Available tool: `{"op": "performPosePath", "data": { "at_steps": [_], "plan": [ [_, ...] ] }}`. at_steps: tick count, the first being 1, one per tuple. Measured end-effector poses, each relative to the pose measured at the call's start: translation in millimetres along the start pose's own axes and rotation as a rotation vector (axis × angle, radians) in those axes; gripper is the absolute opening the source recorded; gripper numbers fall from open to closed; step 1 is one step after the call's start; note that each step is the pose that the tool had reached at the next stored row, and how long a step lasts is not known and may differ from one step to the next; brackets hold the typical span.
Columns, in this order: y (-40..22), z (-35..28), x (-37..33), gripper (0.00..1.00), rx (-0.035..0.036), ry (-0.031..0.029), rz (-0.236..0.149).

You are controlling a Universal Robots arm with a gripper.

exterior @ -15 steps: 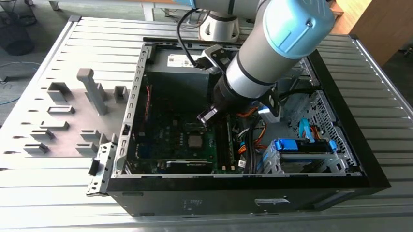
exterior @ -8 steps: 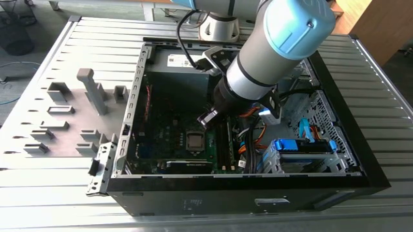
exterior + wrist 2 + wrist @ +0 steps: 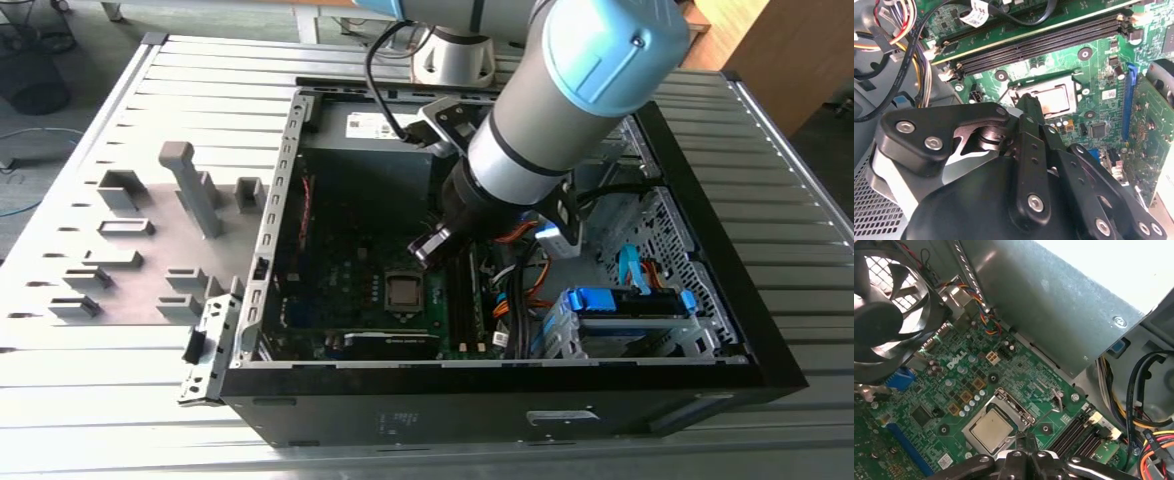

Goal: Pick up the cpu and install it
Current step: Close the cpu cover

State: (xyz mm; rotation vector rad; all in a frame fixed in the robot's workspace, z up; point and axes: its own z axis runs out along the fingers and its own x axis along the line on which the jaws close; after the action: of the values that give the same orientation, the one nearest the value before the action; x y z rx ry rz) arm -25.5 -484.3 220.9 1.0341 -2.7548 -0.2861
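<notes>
Hovering just above the motherboard (image 3: 929,390), the hand (image 3: 1021,442) sits beside the cpu (image 3: 990,430), which lies in its socket (image 3: 1004,410). The hand is closed, with nothing in it.

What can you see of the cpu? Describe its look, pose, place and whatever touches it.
The cpu is a small flat square with a plain, dull silver-grey metal top. It lies flat in the socket on the green motherboard, with the socket's metal frame around its edges. In the exterior view it shows as a pale square mid-board inside the case. The gripper hangs close above one edge; whether it touches the chip cannot be told.
</notes>
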Motion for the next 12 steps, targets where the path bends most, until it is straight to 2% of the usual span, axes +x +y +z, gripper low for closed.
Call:
{"op": "performPosePath", "data": {
  "at_steps": [5, 8, 12],
  "plan": [
    [0.0, 0.9, -0.3, 0.11, 0.0200, -0.0160, -0.021],
    [0.1, 1.7, -0.8, 0.11, 0.0276, -0.0161, -0.045],
    [0.2, 1.8, -0.8, 0.11, 0.0286, -0.0141, -0.053]
  ]
}}
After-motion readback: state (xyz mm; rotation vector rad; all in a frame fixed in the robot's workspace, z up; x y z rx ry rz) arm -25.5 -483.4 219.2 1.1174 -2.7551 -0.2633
